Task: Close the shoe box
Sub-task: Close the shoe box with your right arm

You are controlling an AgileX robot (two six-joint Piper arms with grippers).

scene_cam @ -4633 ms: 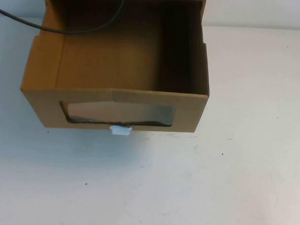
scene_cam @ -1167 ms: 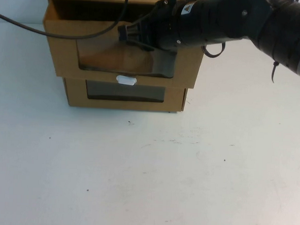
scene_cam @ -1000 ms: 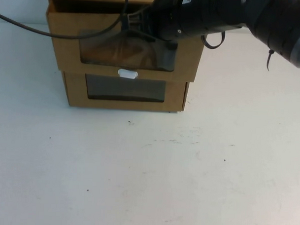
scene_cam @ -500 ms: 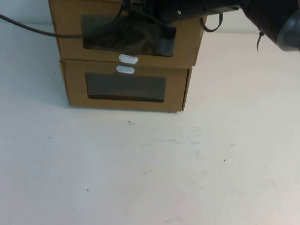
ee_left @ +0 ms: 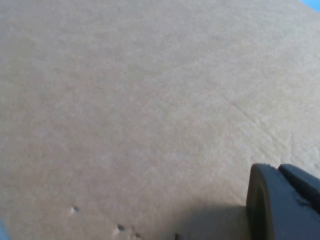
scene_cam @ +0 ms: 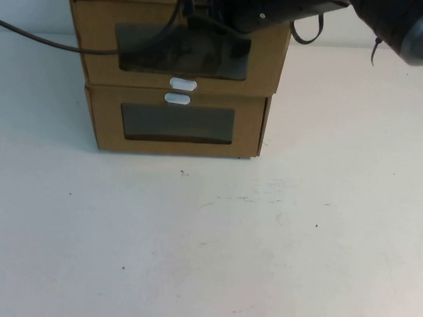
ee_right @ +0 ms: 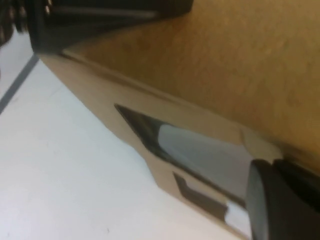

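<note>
White worktop [scene_cam: 208,242]. Two cardboard boxes stacked at its far edge: the shoe box [scene_cam: 181,43] sits pushed in flush on top of the lower box [scene_cam: 176,122], their white tabs [scene_cam: 182,84] nearly touching. Right gripper [scene_cam: 203,9] at the shoe box's upper front. Left gripper [ee_left: 285,205] beside plain cardboard. Claw states: both closed.

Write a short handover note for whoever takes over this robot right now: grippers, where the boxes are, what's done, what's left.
Right gripper: at the top front of the shoe box, over its window.
Left gripper: close against plain cardboard.
The shoe box sits on the lower box, fronts about flush, white tabs almost meeting.
Done: drawer looks pushed in.
Left: probably just pull the right arm clear.
</note>
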